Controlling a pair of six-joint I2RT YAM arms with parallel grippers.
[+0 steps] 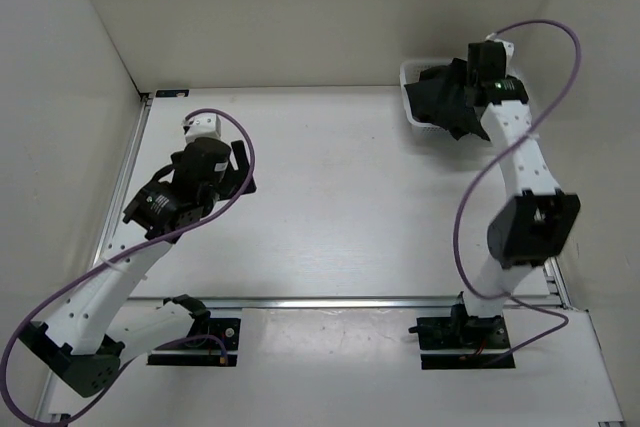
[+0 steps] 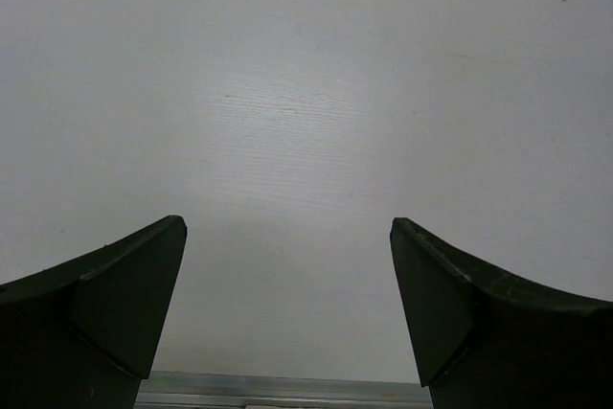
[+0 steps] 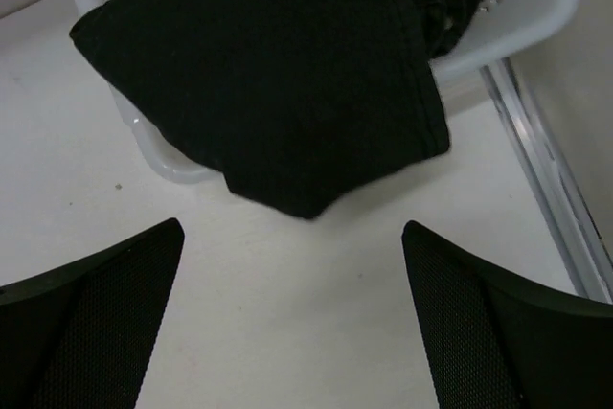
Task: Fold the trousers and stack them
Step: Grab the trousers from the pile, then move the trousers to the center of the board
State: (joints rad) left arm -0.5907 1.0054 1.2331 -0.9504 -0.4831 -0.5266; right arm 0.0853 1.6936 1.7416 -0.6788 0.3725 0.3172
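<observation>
The black trousers [image 1: 440, 95] lie bunched in a white mesh basket [image 1: 408, 77] at the back right of the table. In the right wrist view a fold of the trousers [image 3: 287, 74] hangs over the front rim of the basket [image 3: 541, 7] onto the table. My right gripper [image 3: 293, 227] is open and empty, above the bare table just short of that hanging fold; in the top view the gripper [image 1: 462, 115] sits over the basket's right part. My left gripper [image 1: 243, 173] is open and empty over the bare table [image 2: 306, 93] at the left.
A metal rail [image 3: 551, 189] runs along the table's right edge beside the basket. Another rail [image 1: 350, 301] crosses the near edge in front of the arm bases. White walls close in the back and both sides.
</observation>
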